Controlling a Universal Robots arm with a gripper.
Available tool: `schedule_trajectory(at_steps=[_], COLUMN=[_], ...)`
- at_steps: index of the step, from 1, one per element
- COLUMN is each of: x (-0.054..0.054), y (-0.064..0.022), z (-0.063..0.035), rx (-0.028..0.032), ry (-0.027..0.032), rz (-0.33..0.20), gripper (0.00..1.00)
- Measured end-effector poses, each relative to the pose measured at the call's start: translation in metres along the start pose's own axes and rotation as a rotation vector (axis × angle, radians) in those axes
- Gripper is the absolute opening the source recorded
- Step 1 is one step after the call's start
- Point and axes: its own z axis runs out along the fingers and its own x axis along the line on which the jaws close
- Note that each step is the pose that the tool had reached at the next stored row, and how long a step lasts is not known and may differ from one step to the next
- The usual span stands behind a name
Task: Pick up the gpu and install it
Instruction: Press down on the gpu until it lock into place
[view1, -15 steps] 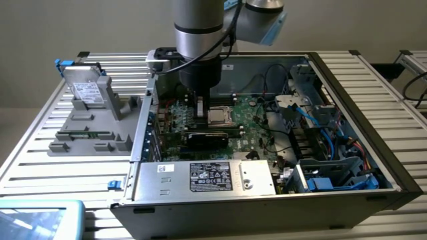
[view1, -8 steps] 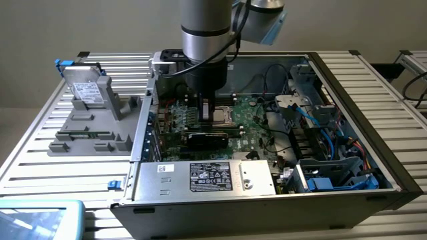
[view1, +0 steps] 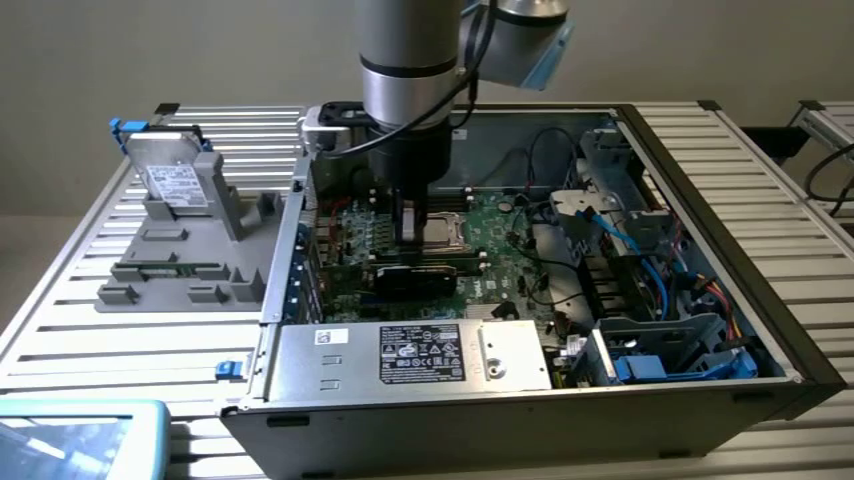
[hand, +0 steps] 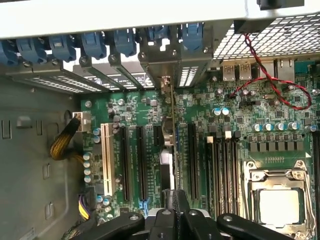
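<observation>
Two black fingers (hand: 172, 210) are sitting fully closed, holding nothing, near the gpu (hand: 170, 150), which is showing edge-on in the wrist view as a thin upright card with its silver bracket end toward the slotted rear wall (hand: 130, 75) of the case. In the exterior view the gripper (view1: 407, 225) is hanging low inside the open computer case (view1: 694, 180), over the green motherboard (view1: 487, 240), with the card standing below it at the expansion slots.

Judging from the wrist view, the card is standing in the slot (hand: 159, 137) between two long black slots (hand: 140, 160) and another (hand: 192, 155) on the far side of it; whether its contacts are already seated cannot be told. To do this step well, the card is best kept plumb and parallel to the slot, with the bracket lining up against its rear opening under the blue latches (hand: 155, 35), and any pressing kept straight down, not rocking.

Room is tight. The neighbouring slots are lying close on both sides, the memory sticks (hand: 225, 165) and the processor socket (hand: 277, 200) are standing near on one side, and the red wire (hand: 265, 75) is looping near the rear ports. In the exterior view, the case wall on the exterior view's left and the power supply (view1: 414, 355) on the near side are hemming in the arm (view1: 407, 60); straight up looks the freest way. The grey holder (view1: 187, 250) on the worktop (view1: 80, 330) is standing well apart.
</observation>
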Motion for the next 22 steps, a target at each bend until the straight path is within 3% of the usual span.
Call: schedule_trajectory(at_steps=[10, 12, 17, 22], x=[-0.002, -0.002, 0.000, 0.000], y=[0.0007, 0.0008, 0.0006, 0.0006], z=[0.0112, 0.0070, -0.0124, -0.0139], rx=[-0.0030, -0.0041, -0.0073, -0.0073], ry=[0.0011, -0.0014, 0.0008, 0.0005], rz=[0.020, 0.026, 0.037, 0.037], gripper=[0.12, 0.12, 0.12, 0.12])
